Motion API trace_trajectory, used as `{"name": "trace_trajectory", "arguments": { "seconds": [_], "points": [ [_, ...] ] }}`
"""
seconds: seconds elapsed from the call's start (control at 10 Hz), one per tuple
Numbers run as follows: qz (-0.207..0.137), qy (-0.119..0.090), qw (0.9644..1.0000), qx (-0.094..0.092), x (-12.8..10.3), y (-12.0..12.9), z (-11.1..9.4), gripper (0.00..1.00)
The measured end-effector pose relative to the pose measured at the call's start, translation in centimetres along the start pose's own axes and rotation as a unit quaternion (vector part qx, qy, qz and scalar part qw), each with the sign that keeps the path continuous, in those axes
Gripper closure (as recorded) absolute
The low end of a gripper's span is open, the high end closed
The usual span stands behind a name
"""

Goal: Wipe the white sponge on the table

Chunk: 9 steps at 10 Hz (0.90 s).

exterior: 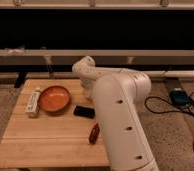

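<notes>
The white sponge is hidden from view. The arm (pixel 121 115) covers the far middle of the table (pixel 45 147), where the gripper (pixel 87 89) points down just right of the orange bowl (pixel 53 98). I cannot tell whether the gripper is open or closed. The near-left planks offer open room. A white bar (pixel 33 102) lies left of the bowl. A black block (pixel 84 111) and a red object (pixel 94 133) lie beside the arm.

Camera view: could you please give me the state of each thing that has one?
orange bowl: upright, looks empty.
white bar: lying flat, left of bowl.
black block: lying flat.
red object: lying flat beside the arm.
tool: low over table, right of bowl.
white sponge: not visible.
</notes>
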State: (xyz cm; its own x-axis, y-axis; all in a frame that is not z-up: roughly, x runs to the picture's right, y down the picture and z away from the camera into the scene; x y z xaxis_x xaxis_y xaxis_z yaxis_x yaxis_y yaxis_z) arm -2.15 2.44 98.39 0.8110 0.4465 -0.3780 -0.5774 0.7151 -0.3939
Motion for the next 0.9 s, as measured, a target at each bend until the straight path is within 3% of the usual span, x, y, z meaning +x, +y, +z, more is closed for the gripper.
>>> {"name": "trace_trajectory", "arguments": {
  "seconds": [0.2, 0.6, 0.9],
  "points": [
    [0.011, 0.004, 0.9999, -0.001, 1.3, -0.4, 0.3, 1.00],
    [0.012, 0.005, 0.9999, -0.001, 1.8, -0.3, 0.2, 1.00],
    [0.026, 0.004, 0.9996, -0.009, 5.8, 1.4, -0.7, 1.00]
  ]
}}
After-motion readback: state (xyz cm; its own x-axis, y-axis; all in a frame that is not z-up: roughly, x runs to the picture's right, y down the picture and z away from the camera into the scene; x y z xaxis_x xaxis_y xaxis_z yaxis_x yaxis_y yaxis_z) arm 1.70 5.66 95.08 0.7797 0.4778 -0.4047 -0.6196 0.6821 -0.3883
